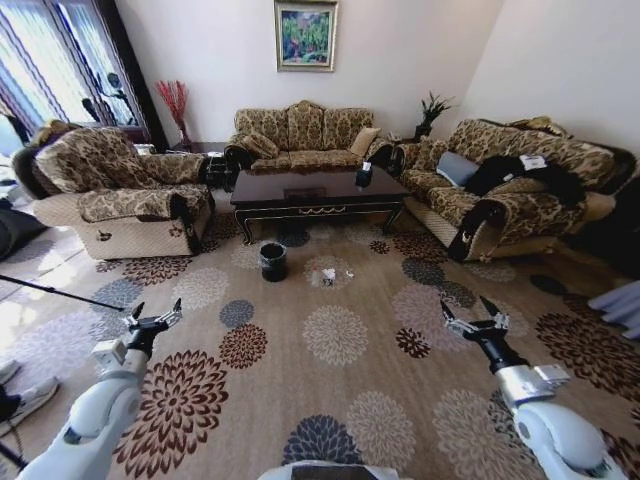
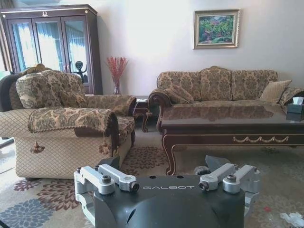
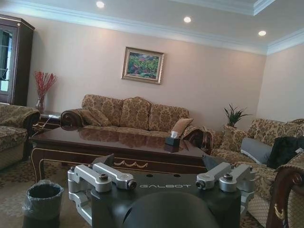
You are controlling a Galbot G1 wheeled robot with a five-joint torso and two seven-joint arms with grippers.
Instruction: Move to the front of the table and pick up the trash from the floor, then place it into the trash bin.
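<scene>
Two pincers hover high over the floral carpet (image 1: 330,400), well short of the desk: the left pincer (image 1: 155,318) and right pincer (image 1: 474,318) both have fingers spread open, holding nothing. Ahead, the small round black trash bin (image 1: 273,261) stands on the floor before the long glossy dark-brown wooden desk (image 1: 318,189). Just beside it lies the small whitish trash (image 1: 327,275).

Bright daylight comes in through the window (image 1: 45,50) on the left; the rug (image 1: 330,400) there looks washed out; ceiling lights (image 3: 187,19) glow; the head view bends at its edges.
</scene>
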